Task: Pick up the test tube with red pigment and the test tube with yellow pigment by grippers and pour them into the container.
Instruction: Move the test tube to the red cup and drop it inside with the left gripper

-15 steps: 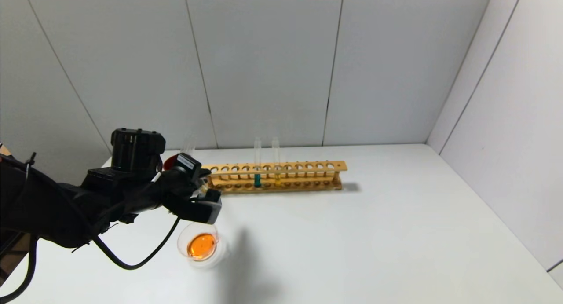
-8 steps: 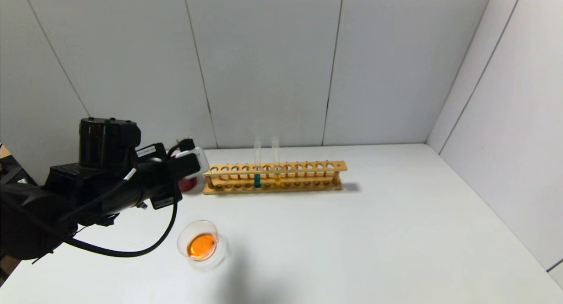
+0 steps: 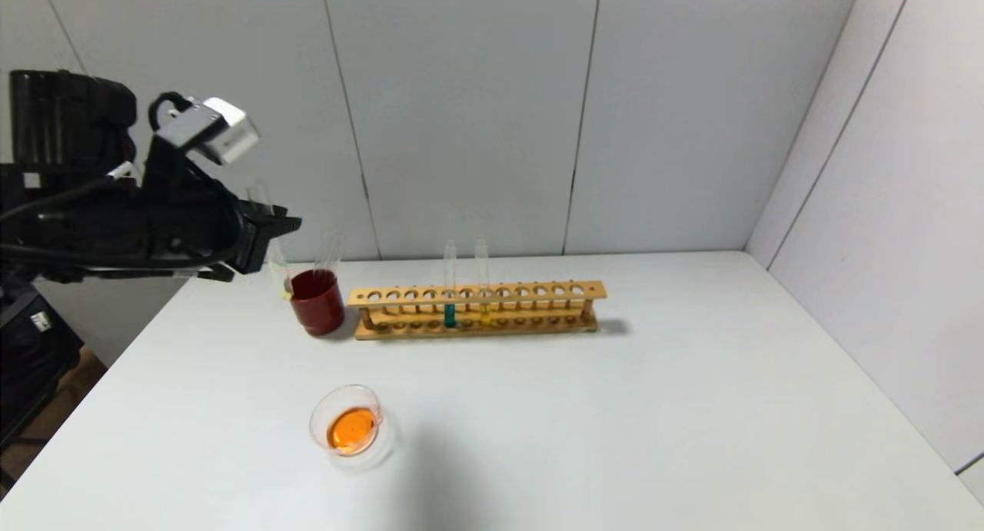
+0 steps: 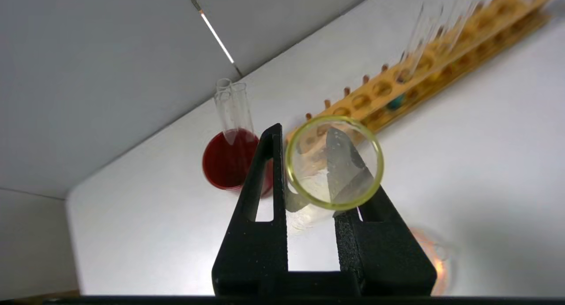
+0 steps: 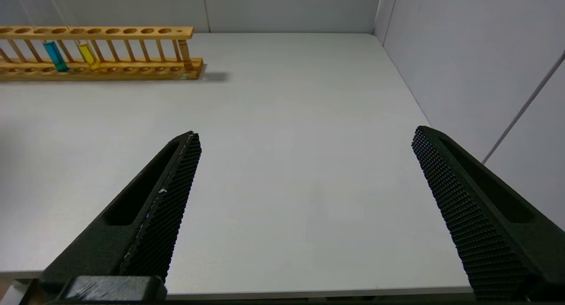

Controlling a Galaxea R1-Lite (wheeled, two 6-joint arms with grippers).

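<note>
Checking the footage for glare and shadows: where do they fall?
Head view: soft shadow on the table beside the container and at the rack's right end. Left wrist view: bright glint on the wall seam; the tube looms out of focus.

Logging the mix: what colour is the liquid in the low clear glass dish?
Orange liquid, clearest in the head view.

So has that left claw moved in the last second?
Yes. The left claw rose and turned, now above the red cup.
</note>
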